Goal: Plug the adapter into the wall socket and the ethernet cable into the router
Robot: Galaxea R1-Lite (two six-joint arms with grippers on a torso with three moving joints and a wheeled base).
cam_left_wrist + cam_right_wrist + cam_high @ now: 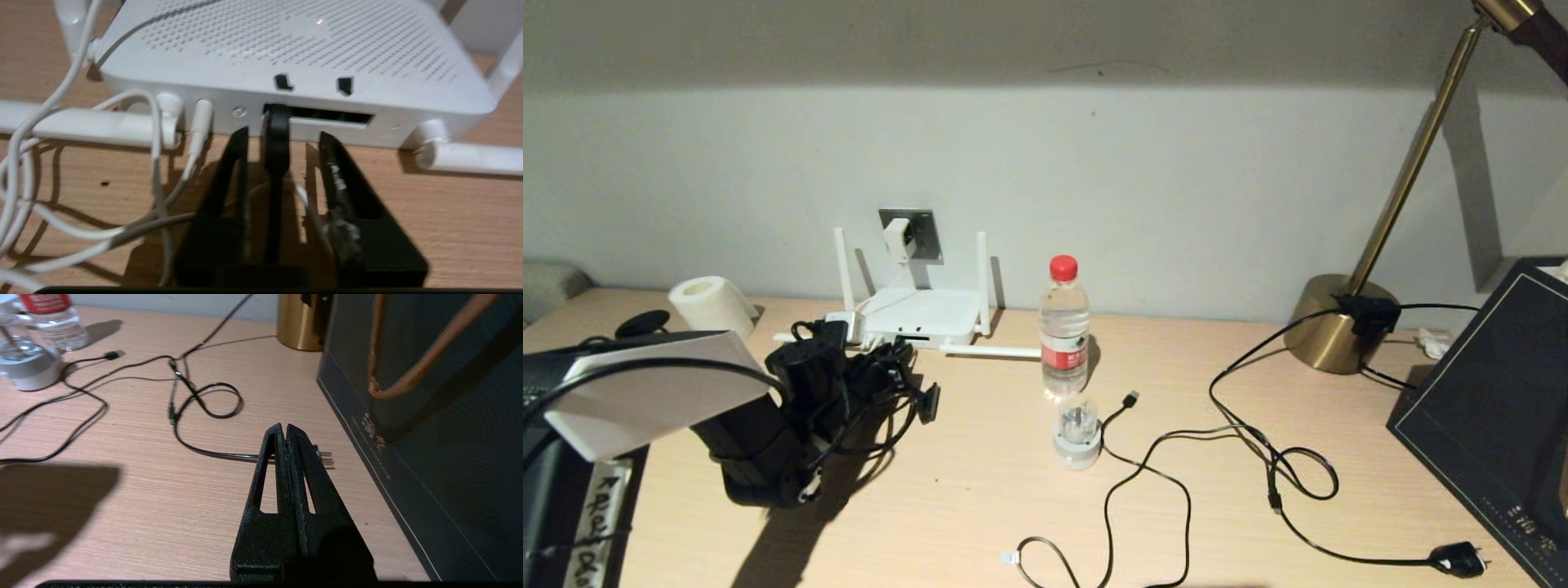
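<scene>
Ethernet cable sits in router, left claw open.

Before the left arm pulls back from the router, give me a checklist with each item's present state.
1. Adapter seated in wall socket: ok.
2. Ethernet cable plug at the router port: ok, reaches the opening.
3. Plug fully clicked in: cannot tell.
4. Left gripper fingers clear of the cable: ok, apart on either side.
5. Router light on: ok, small glow on top.
6. Right gripper parked, shut, by the dark box: ok.
</scene>
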